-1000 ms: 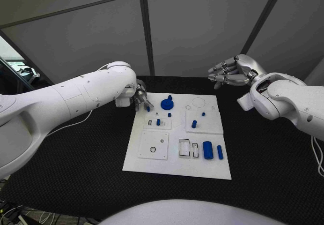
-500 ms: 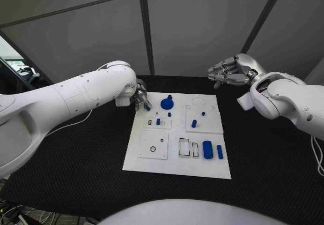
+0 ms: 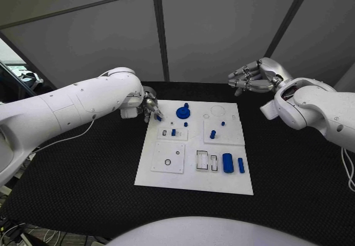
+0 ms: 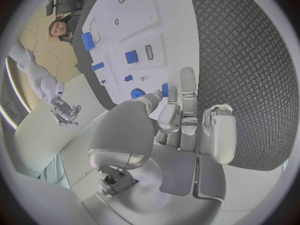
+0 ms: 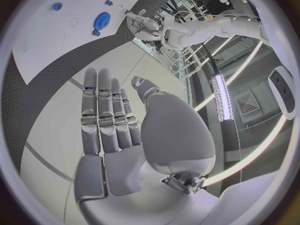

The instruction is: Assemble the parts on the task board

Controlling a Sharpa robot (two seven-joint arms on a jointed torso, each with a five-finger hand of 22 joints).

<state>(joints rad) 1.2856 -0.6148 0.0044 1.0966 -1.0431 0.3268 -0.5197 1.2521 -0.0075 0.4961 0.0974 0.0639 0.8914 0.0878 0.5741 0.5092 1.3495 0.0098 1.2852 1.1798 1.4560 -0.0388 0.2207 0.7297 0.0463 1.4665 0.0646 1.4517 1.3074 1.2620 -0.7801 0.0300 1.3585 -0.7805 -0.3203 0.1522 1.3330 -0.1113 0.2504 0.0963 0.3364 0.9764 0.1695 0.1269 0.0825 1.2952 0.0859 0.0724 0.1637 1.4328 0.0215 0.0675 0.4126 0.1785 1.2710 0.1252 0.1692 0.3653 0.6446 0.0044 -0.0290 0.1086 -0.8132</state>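
Left hand (image 3: 151, 107) hovering at far-left corner of task board (image 3: 194, 179), fingers pinching small blue part (image 4: 164, 89), its long axis seeming upright. Blue disc (image 3: 182, 112) lying just beside, toward board middle; left hand much nearer than right. Right hand (image 3: 251, 77) waiting above far-right side, fingers stretched out, holding nothing. Black surface (image 3: 89, 169) carrying board; grey panels standing behind.

task board (image 3: 169, 177) white | parts (image 3: 227, 163) blue | table (image 3: 89, 169) black | hands (image 3: 251, 78) silver
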